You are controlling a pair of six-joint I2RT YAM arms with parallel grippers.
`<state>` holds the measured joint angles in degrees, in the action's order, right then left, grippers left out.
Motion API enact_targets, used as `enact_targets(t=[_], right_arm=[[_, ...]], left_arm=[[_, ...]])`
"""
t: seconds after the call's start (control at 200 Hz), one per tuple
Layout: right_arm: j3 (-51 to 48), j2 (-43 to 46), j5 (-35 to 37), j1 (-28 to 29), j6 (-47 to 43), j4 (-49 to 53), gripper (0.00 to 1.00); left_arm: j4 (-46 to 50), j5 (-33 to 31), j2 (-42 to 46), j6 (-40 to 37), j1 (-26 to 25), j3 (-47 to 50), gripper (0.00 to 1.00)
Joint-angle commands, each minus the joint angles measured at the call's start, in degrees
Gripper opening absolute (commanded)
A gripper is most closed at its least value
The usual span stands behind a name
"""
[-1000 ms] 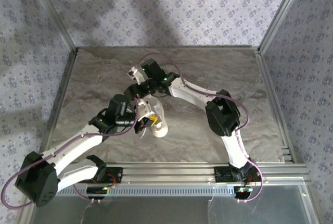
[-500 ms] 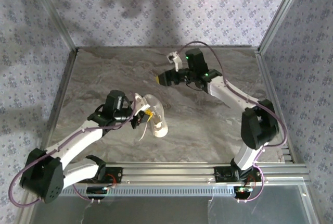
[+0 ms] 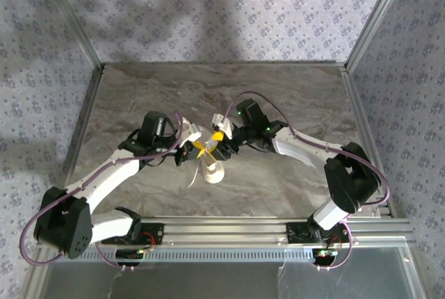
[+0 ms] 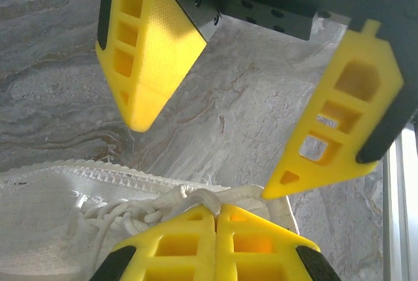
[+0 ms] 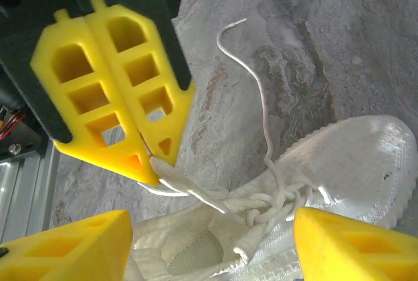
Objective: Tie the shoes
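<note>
The white shoe (image 3: pixel 212 169) lies on the marble table between the two arms, its laces knotted loosely over the tongue (image 5: pixel 274 206). My left gripper (image 4: pixel 219 208) is shut on a loop of white lace (image 4: pixel 196 197) just above the shoe; in the right wrist view its closed yellow fingers (image 5: pixel 111 91) pull that lace (image 5: pixel 171 178) taut. My right gripper (image 5: pixel 212 219) hangs open over the shoe's opening, its fingers on either side of the knot and holding nothing. One free lace end (image 5: pixel 255 78) trails away across the table.
The marble table (image 3: pixel 292 97) is walled by patterned panels with metal rails along the sides. An aluminium rail (image 3: pixel 229 226) carrying both arm bases runs along the near edge. The two grippers stand very close, almost touching (image 3: pixel 208 142).
The right gripper, which had been off toward the back of the table, has come back over the shoe with its jaws wider. The left gripper kept hold of the lace and shifted slightly back.
</note>
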<state>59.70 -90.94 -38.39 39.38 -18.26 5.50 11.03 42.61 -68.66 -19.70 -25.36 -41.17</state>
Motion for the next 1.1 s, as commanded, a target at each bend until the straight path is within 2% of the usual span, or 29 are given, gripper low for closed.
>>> enact_targets(t=[0.0, 0.37, 0.58, 0.67, 0.825, 0.879, 1.094], right_arm=[[-0.58, -0.67, -0.02, 0.67, -4.34, -1.02, 0.67], [2.64, -5.26, -0.50, 3.23, -7.05, -0.39, 0.66], [2.87, -6.70, -2.53, 3.13, -2.63, -5.10, 0.61], [2.55, -7.20, -3.23, 3.14, -0.88, -6.74, 0.52], [1.75, -7.35, -3.71, 2.72, -1.88, -6.44, 0.13], [1.65, -7.33, -3.71, 2.63, -2.57, -5.71, 0.04], [2.82, -7.15, -3.79, 1.77, -5.60, -1.68, 0.00]], left_arm=[[1.41, 3.78, -0.91, -1.83, 0.66, -2.31, 0.00], [3.03, 6.17, -3.56, -2.71, 1.28, -4.52, 0.00], [3.91, 6.02, -4.42, -3.34, 1.48, -5.14, 0.00], [4.17, 5.78, -4.62, -3.66, 1.59, -5.06, 0.00], [4.16, 4.59, -4.07, -3.68, 1.76, -4.80, 0.05], [4.17, 3.79, -3.55, -3.52, 1.82, -4.61, 0.10], [3.80, -3.92, 2.80, -1.04, 2.89, -2.79, 0.33]])
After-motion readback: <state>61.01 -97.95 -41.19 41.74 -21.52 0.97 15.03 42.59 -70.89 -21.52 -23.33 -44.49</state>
